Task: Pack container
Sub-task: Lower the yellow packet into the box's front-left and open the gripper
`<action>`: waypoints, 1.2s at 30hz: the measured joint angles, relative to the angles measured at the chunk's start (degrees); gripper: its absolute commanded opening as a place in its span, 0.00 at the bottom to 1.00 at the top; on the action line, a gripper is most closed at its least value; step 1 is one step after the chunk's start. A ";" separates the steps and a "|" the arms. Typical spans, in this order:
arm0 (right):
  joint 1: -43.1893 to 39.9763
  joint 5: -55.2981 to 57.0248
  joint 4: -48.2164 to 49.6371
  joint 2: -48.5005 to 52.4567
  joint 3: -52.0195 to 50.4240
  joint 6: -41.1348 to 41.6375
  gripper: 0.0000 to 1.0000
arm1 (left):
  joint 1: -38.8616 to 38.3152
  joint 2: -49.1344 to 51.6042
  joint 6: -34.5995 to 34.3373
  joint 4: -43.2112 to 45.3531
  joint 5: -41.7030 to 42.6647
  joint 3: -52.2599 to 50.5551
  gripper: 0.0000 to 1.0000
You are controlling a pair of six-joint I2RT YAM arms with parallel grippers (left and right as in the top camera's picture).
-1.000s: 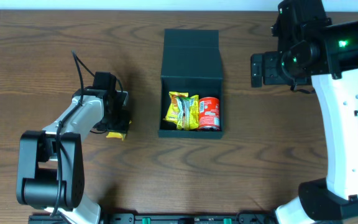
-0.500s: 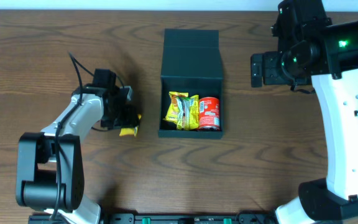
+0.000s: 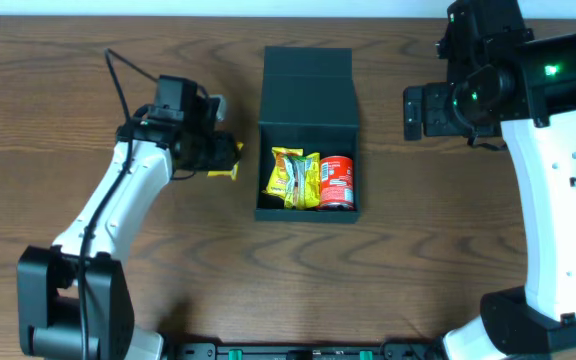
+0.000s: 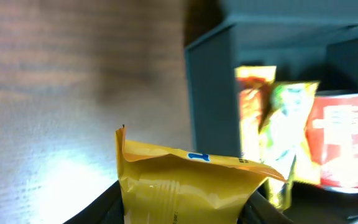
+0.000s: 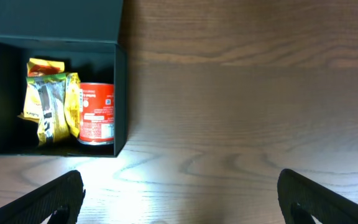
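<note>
Left fingers [image 4: 95,213] pinch a yellow packet [image 4: 185,186] above the tabletop [image 3: 88,80], just left of the container [image 3: 306,213] at its middle; lift it clear over the near wall; release low beside the packets [image 3: 293,178] inside; right fingers [image 5: 55,199] spread wide, empty.

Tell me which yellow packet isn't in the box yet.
The yellow packet gripped in the left jaws, outside the box on its left. The other packets lie inside it beside the can.
</note>
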 measured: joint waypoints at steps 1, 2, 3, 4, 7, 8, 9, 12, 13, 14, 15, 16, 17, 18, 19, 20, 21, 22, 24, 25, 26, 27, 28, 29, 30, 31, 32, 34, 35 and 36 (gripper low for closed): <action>0.00 0.00 -0.02 0.00 0.00 0.00 0.99 | -1.22 -0.31 -0.20 0.15 -0.90 0.52 0.45; 0.00 0.00 0.00 0.00 0.00 0.00 0.99 | -2.36 -0.48 -0.46 0.24 -1.66 0.96 0.45; 0.00 0.00 0.00 0.00 0.00 0.00 0.99 | -3.78 -0.55 -0.79 0.28 -2.78 1.53 0.45; 0.00 0.00 0.00 0.00 0.00 0.00 0.99 | -5.29 -0.55 -1.03 0.59 -3.93 2.05 0.44; 0.00 0.00 0.00 0.00 0.00 0.00 0.99 | -9.25 -0.55 -2.60 1.68 -7.54 2.71 0.45; 0.00 0.00 0.00 0.00 0.00 0.00 0.99 | -10.84 -0.57 -3.43 1.99 -9.18 2.75 0.45; 0.00 0.02 0.00 0.00 0.00 0.00 0.99 | -12.02 -0.57 -4.28 2.25 -10.43 2.75 0.45; 0.00 0.00 0.00 0.00 0.00 0.00 0.99 | -15.74 -0.57 -7.30 2.93 -15.61 2.75 0.45; 0.00 0.00 0.00 0.00 0.00 0.00 0.99 | -16.83 -0.57 -8.46 2.95 -17.27 2.75 0.45; 0.00 0.02 -0.02 0.00 0.00 0.00 0.99 | -18.01 -0.57 -9.57 2.97 -18.97 2.75 0.45; 0.00 0.02 0.00 0.00 0.00 0.00 0.99 | -18.93 -0.57 -10.47 3.02 -20.22 2.75 0.45; 0.00 0.00 0.00 0.00 0.00 0.00 0.99 | -19.67 -0.57 -11.30 3.06 -21.16 2.75 0.45; 0.00 0.00 0.00 0.00 0.00 0.00 0.99 | -20.35 -0.57 -12.04 3.08 -22.03 2.75 0.45; 0.00 0.02 0.00 0.00 0.00 0.00 0.99 | -21.03 -0.57 -12.92 3.10 -22.86 2.75 0.45; 0.00 0.02 0.00 0.00 0.00 0.00 0.99 | -21.70 -0.57 -13.75 3.10 -23.76 2.75 0.45; 0.00 0.02 0.00 0.00 0.00 0.00 0.99 | -22.32 -0.57 -14.75 3.13 -24.50 2.75 0.45; 0.00 0.02 -0.02 0.00 0.00 0.00 0.99 | -22.82 -0.57 -15.61 3.10 -25.22 2.75 0.45; 0.00 0.00 -0.02 0.00 0.00 0.00 0.99 | -23.19 -0.57 -16.46 3.10 -25.77 2.75 0.45; 0.00 0.00 -0.04 0.00 0.00 0.00 0.99 | -23.82 -0.57 -18.34 3.08 -26.82 2.75 0.45; 0.00 0.00 -0.04 0.00 0.00 0.00 0.99 | -24.04 -0.55 -19.30 3.06 -27.10 2.75 0.45; 0.00 0.00 -0.04 0.00 0.00 0.00 0.99 | -24.20 -0.52 -20.24 2.99 -27.39 2.75 0.45; 0.00 0.00 -0.04 0.00 0.00 0.00 0.99 | -24.35 -0.50 -21.29 2.89 -27.76 2.75 0.45; 0.00 0.00 -0.04 0.00 0.00 0.00 0.99 | -24.41 -0.42 -22.03 2.84 -27.91 2.75 0.44; 0.00 0.00 -0.04 0.00 0.00 0.00 0.99 | -24.46 -0.15 -22.88 2.82 -28.11 2.75 0.44; 0.00 0.00 -0.04 0.00 0.00 0.00 0.99 | -24.46 0.15 -23.56 2.84 -28.24 2.75 0.44; 0.00 0.00 -0.04 0.00 0.00 0.00 0.99 | -24.46 0.74 -24.13 2.82 -28.26 2.75 0.44; 0.00 0.00 -0.04 0.00 0.00 0.00 0.99 | -24.46 1.57 -24.68 2.82 -28.26 2.75 0.44; 0.00 0.00 -0.04 0.00 0.00 0.00 0.99 | -24.46 3.56 -25.44 2.69 -28.22 2.75 0.44; 0.00 0.02 -0.04 0.00 0.00 0.00 0.99 | -24.46 4.63 -25.64 2.67 -28.13 2.75 0.44; 0.00 0.00 -0.07 0.00 0.00 0.00 0.99 | -24.46 5.44 -25.88 2.62 -27.98 2.75 0.44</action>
